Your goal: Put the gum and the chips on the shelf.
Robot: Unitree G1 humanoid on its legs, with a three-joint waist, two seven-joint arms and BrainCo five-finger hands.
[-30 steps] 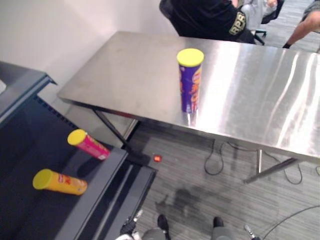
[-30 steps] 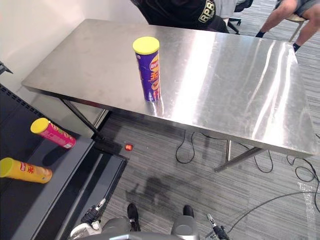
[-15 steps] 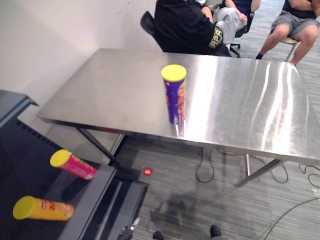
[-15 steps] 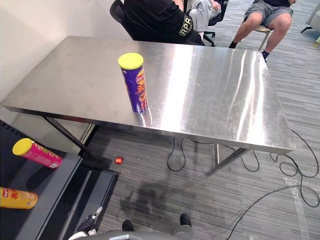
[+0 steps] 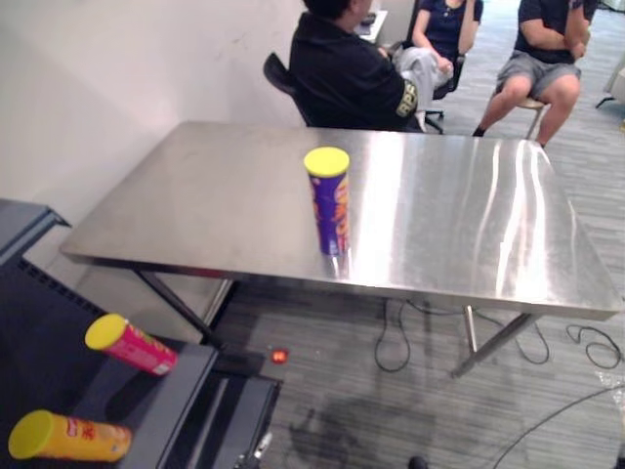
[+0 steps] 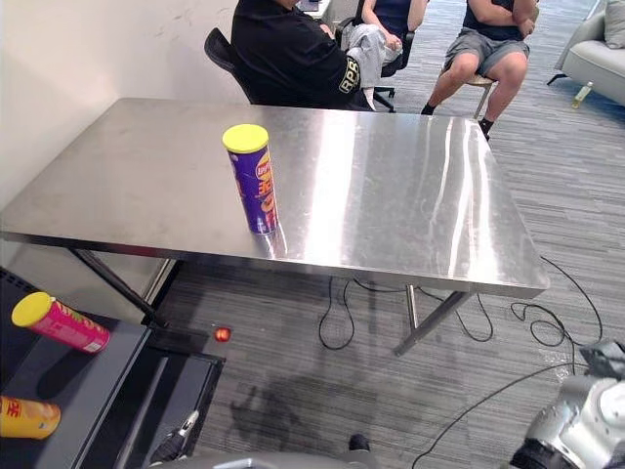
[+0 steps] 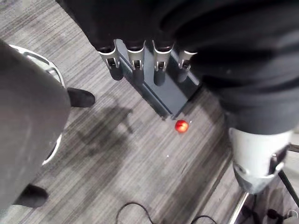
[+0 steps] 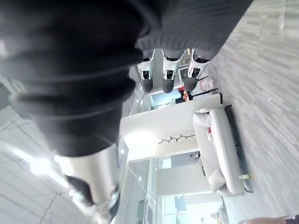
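Observation:
A tall purple chips can [image 5: 330, 205] with a yellow lid stands upright near the front edge of the steel table [image 5: 469, 225]. A pink can [image 5: 132, 344] and a yellow can [image 5: 68, 437] stand upright on the dark shelf [image 5: 39, 342] at the lower left. A small red round thing [image 5: 279, 356] lies on the grey floor by the shelf's corner, also seen as a red ball [image 7: 181, 126]. My left hand [image 7: 135, 58] hangs over that floor with straight fingers and holds nothing. My right hand [image 8: 169, 74] is low at my right side, fingers relaxed and empty.
Three people sit behind the table's far edge, the nearest in black [image 5: 352, 78]. Cables [image 6: 547, 322] loop on the carpet under and right of the table. The shelf's lower ledge [image 7: 163, 93] juts out toward the red thing. A pale wall runs along the left.
The whole picture has shifted: the camera has tilted up, bringing the seated people into view. The cans have kept their places. My right arm now shows at the lower right.

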